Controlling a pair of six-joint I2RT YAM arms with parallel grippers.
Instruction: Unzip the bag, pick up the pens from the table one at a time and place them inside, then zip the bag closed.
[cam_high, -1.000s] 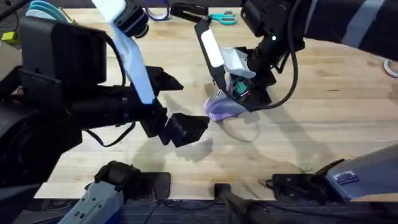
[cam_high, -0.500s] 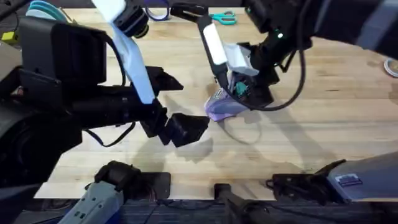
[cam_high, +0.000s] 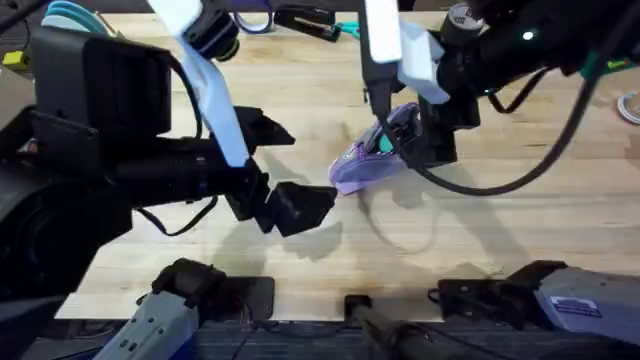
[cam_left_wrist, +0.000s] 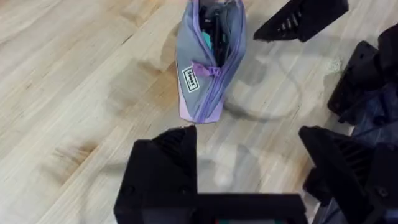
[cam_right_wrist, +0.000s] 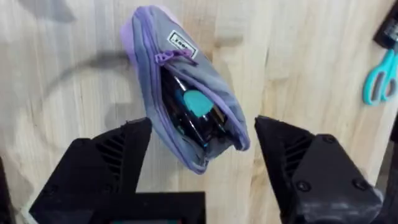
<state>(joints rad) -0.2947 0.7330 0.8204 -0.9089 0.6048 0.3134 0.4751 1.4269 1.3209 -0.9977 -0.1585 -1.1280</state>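
Both grippers are seen spread wide with nothing gripped. The bag (cam_right_wrist: 186, 109) lies on the table (cam_high: 520, 215) near mid-table, its zipper partly open; the slider and its purple pull (cam_left_wrist: 207, 69) sit just beside the pale label (cam_left_wrist: 190, 78), so one end is closed and the other gapes. Inside the gaping mouth, dark slim items and a teal-green end (cam_right_wrist: 198, 102) are visible; these are judged to be the pens, though no green barrel can be confirmed. No pens are seen lying loose on the wood. The right gripper (cam_right_wrist: 202, 146) hangs directly above the open mouth, one finger to each side of the pouch and not touching it, a stance read as that of a drop-off over the opening. The left gripper (cam_left_wrist: 249, 146) is held near the closed end, apart from the fabric, presumably so that end can be pinned while the slider is drawn. Teal-handled scissors (cam_right_wrist: 380, 78) lie well apart at the far edge. Zipping is judged the remaining step.
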